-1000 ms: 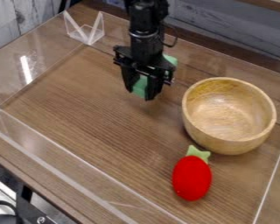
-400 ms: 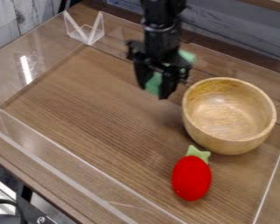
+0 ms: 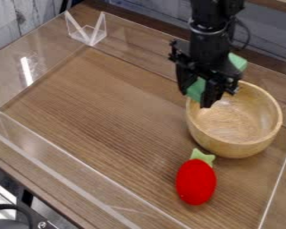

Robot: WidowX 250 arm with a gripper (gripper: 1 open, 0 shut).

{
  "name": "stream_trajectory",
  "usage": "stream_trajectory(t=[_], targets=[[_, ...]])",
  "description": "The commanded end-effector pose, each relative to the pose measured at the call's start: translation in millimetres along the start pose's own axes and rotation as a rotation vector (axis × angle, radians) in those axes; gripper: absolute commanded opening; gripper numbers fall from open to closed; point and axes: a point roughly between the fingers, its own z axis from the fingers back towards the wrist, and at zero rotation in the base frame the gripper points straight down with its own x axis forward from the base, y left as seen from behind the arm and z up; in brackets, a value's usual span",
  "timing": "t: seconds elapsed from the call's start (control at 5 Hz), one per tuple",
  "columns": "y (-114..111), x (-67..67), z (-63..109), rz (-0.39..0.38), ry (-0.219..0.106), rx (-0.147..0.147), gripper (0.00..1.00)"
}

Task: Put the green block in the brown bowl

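Note:
My gripper [image 3: 210,90] points straight down and is shut on the green block [image 3: 235,63], a light green bar held crosswise between the black fingers; one end sticks out to the right and a bit of green shows between the fingertips. It hangs over the left rim of the brown bowl [image 3: 239,130], a round light wooden bowl at the right of the table. The bowl's inside looks empty.
A red strawberry toy [image 3: 196,180] with a green top lies in front of the bowl. Clear plastic walls [image 3: 26,67] fence the wooden table, with a clear folded stand [image 3: 85,29] at the back left.
The gripper has carried the green block to the right and upward, from the table's middle to above the bowl's left rim. The bowl and strawberry have not moved.

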Motion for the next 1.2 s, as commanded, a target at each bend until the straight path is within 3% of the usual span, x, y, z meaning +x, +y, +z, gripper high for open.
stream_trajectory(t=[0.0, 0.4, 0.6, 1.0], targets=[[-17, 12.7, 18.0, 0.012, -0.081, 0.005, 0.0], [-55, 14.8, 4.6, 0.004, -0.07, -0.007, 0.0], [-61, 18.6, -7.1, -0.005, -0.058, -0.019, 0.0], [-66, 28.0, -47.5, -0.139, -0.032, -0.038, 0.0]])
